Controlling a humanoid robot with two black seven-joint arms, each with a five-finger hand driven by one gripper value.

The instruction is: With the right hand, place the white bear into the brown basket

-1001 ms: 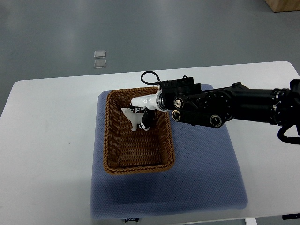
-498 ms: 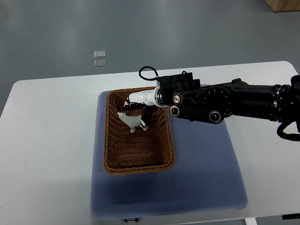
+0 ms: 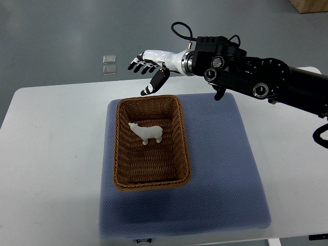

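A small white bear (image 3: 146, 133) stands inside the brown wicker basket (image 3: 119, 154), in its far half. My right hand (image 3: 148, 70), white with black fingertips, hovers above and beyond the basket's far rim with its fingers spread and nothing in them. Its black arm (image 3: 256, 84) comes in from the right edge. The left arm is out of view.
The basket sits on a blue mat (image 3: 220, 174) on a white table (image 3: 51, 169). Two small clear squares (image 3: 108, 64) lie on the grey floor beyond the table. A wooden corner (image 3: 310, 5) shows at the top right.
The right hand has let go of the bear, which now stands in the basket. The hand has lifted up and back, out past the basket's far rim, with its fingers spread.
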